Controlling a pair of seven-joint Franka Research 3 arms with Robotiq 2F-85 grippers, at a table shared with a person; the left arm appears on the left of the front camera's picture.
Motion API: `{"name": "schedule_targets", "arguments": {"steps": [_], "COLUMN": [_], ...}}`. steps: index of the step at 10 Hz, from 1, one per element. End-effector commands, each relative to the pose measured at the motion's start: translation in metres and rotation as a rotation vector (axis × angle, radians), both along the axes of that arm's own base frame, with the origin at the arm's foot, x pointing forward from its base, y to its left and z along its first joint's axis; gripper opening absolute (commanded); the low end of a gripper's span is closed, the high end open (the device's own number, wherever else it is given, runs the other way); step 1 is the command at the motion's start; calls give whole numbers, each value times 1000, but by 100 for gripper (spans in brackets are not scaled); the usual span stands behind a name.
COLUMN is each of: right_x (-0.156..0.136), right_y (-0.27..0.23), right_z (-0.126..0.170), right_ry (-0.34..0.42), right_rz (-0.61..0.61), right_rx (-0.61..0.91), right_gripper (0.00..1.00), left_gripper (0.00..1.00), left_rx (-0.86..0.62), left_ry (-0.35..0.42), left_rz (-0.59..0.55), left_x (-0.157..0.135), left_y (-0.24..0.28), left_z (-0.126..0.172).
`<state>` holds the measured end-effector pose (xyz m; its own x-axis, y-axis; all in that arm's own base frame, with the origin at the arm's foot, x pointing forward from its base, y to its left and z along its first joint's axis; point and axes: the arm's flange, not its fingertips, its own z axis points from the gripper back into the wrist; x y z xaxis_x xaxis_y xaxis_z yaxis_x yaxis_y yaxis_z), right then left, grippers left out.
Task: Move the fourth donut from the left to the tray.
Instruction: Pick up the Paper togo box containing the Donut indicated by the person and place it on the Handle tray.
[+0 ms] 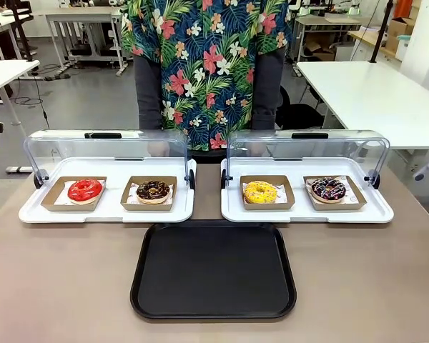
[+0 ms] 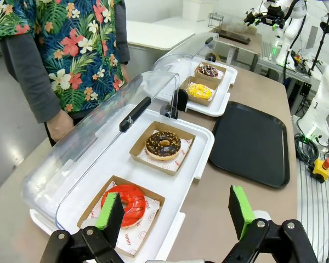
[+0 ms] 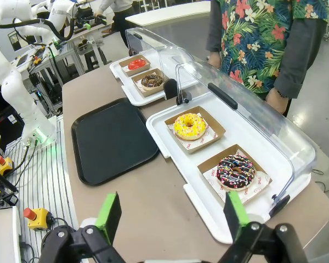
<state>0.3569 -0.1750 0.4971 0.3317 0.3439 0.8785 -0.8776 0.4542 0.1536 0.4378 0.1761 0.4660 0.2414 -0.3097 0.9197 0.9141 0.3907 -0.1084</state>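
left hand open, right hand open, black rimmed tray, sprinkled ring donut

Robot lab: white worktables, emergency-stop button.

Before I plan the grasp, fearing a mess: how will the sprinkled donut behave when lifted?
Probably light: the sprinkled donut is small beside the tray. Glaze looks soft, likely smearing if squeezed. Its cardboard holder seems thin, may flex.

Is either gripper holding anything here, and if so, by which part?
Nothing is held. The left gripper and the right gripper both stand open with empty jaws; the fourth donut sits untouched in its cardboard holder.
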Motion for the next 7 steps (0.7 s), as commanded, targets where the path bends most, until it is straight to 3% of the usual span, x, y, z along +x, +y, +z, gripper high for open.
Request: {"name": "schedule_targets", "arguments": {"steps": [1,7], "right_x": [3,3], "right_y": [0,0], "right_z": [2,2], "right_ry": [-34,-34], "right_rz": [7,7], "right_rx": [14,14], "right_gripper": [100,100], "left_gripper": [100,100], "left_rx": [9,9], "left_ry": [1,1], "left_rz": [-2,-2], "left_x": [0,0], "left_y": [0,0], "left_z": [1,1]}}
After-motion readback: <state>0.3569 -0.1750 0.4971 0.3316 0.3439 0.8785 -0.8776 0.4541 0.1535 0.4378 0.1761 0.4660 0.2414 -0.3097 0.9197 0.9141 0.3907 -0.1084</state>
